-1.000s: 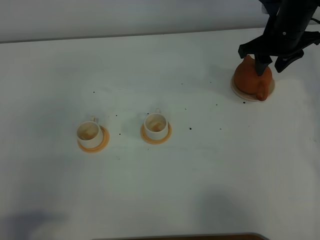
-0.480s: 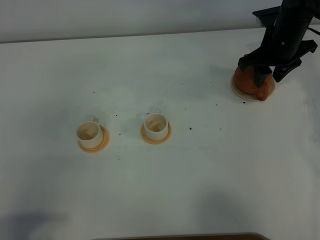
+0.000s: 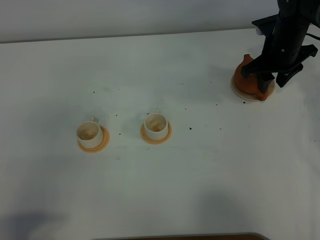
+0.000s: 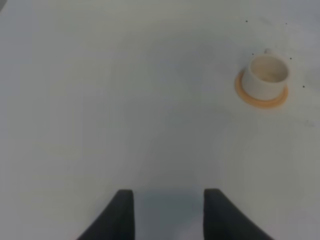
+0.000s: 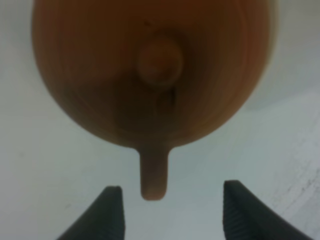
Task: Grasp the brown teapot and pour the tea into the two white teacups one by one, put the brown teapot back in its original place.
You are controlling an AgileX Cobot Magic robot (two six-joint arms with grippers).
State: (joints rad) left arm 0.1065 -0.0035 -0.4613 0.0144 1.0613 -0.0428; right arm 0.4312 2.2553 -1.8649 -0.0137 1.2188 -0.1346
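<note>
Brown teapot point(image 3: 246, 75) is offering its handle point(image 5: 152, 175) between the jaws of your right gripper point(image 5: 172, 192), which are standing apart, clamping nothing. Against 1 second ago, the gripper is hanging lower and closer over the handle, so you are nearing the grasp. The teapot is sitting on its beige saucer point(image 3: 237, 92); the 2 white teacups point(image 3: 90, 133) point(image 3: 156, 125) are waiting well apart from the teapot.

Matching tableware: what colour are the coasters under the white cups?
Orange round flat coasters, clearest in left wrist view.
</note>
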